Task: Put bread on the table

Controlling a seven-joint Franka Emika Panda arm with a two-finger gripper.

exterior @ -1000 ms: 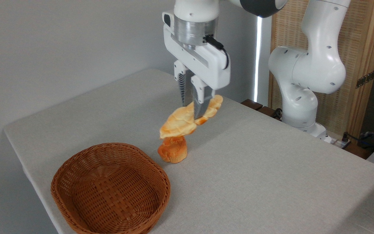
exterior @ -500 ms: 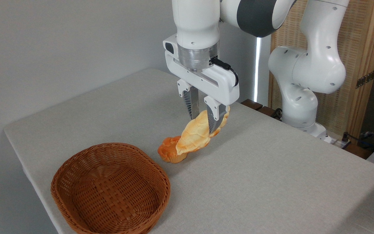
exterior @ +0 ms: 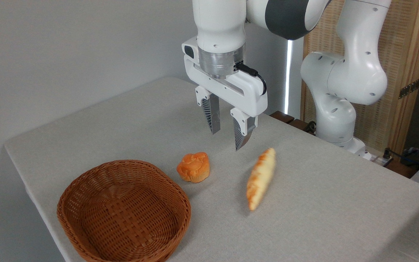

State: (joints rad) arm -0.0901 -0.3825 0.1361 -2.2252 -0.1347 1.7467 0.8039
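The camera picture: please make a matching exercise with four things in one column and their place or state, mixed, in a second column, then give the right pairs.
Things:
1. bread
2. round bun
3. basket
4. gripper

Places or states:
A. empty, near the front left corner of the table
B. open, above the table, holding nothing
C. lying on the table, right of the others
D. on the table, just behind the wicker rim

Pairs: 1-C, 2-D, 3-A, 4-B
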